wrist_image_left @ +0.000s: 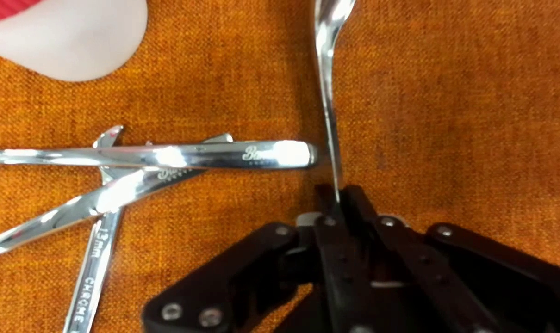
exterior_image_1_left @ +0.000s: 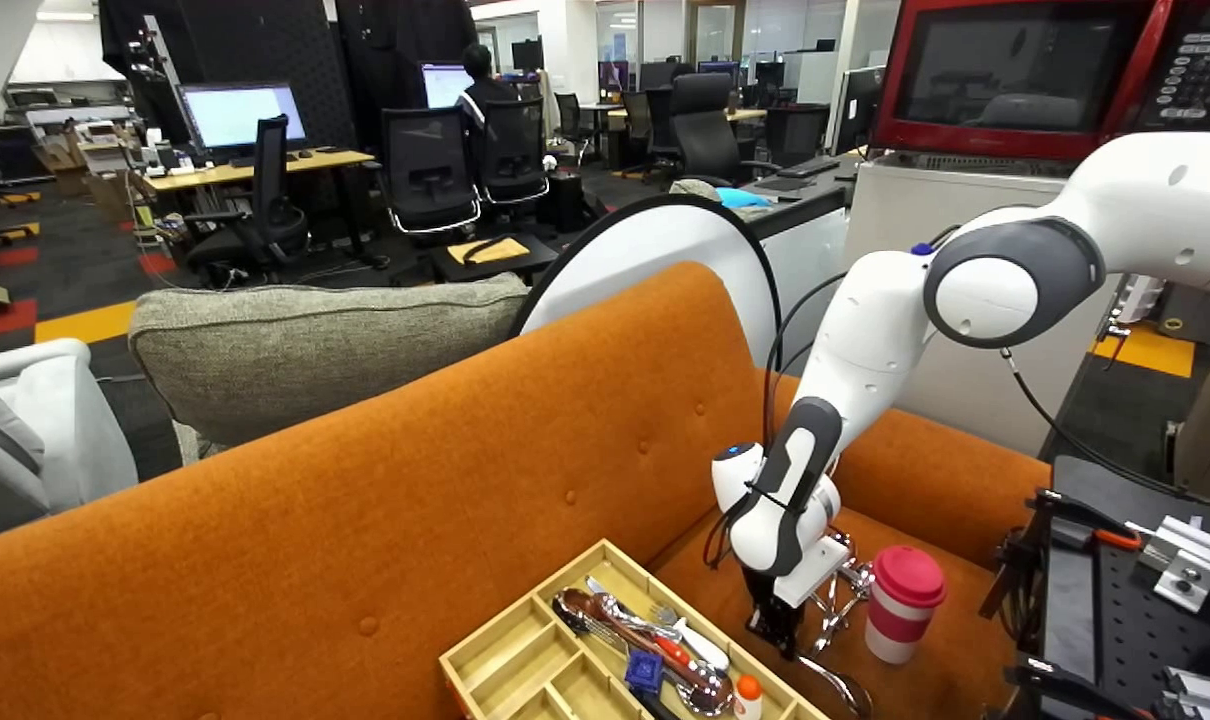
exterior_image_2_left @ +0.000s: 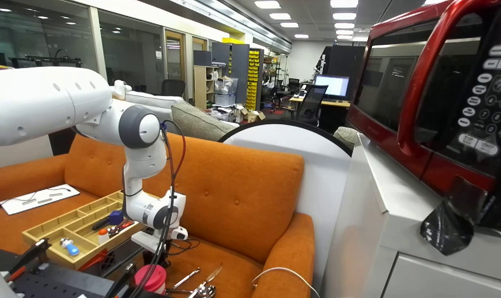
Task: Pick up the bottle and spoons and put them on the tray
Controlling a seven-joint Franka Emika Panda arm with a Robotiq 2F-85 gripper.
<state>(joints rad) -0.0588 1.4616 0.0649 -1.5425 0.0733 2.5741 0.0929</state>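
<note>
your gripper (wrist_image_left: 338, 196) is pinching the spoon (wrist_image_left: 325, 60) near the tip of its handle, with the thin edge facing the wrist view. the spoon is pointing out between the bottle (exterior_image_1_left: 903, 605) and the tray (exterior_image_1_left: 513, 668), and you are not getting a clear look at whether it is touching the orange seat (wrist_image_left: 446, 92). the bottle is standing up near the spoon, and the tray is sitting on the other side of the gripper from the bottle. near the bottle, two shiny handles (wrist_image_left: 206, 155), which may be more spoons, are lying crossed over a wrench (wrist_image_left: 88, 273). your spoon is looking hard, light and slick, so it is not likely to be breaking, but it may be slipping. since you are holding just the end, the round part may be pulling down and twisting it; a hold nearer the middle may be working better. the bottle is looking smooth and stiff, and you are not seeing if anything is inside making it heavy, so you should be hugging it around its middle, not its top.
</note>
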